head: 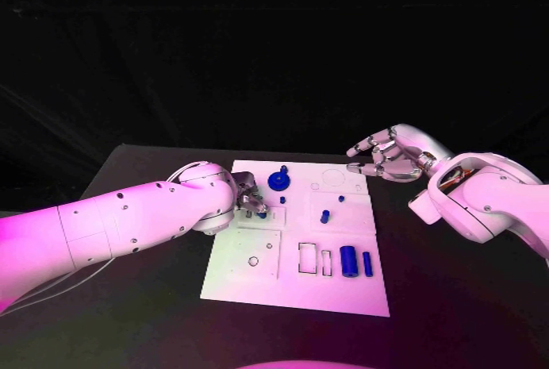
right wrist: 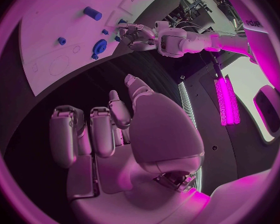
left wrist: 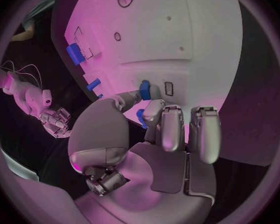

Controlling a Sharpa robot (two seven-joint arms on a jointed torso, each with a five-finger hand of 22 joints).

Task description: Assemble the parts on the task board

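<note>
Where the white board point(head: 295, 294) lies nearest on the black bench point(head: 458, 297), two stubby blue cylinders point(head: 347, 261) lie beside empty rectangular slots, so that corner looks unfinished. Further in, small blue pegs point(head: 325, 217) stand or lie loose mid-board, and a blue toothed wheel point(head: 278, 180) sits near the far edge; I judge the assembly partly done at best. Over the board's left-middle, the left hand point(head: 250, 196) has its silver fingers curled down around a small blue piece point(left wrist: 145, 90); whether it truly grips it I cannot tell. Beyond the far right corner, the right hand point(head: 383, 159) hovers off the board, fingers loosely bent, holding nothing. Parts look like smooth hard plastic; the board is matt and flat.
</note>
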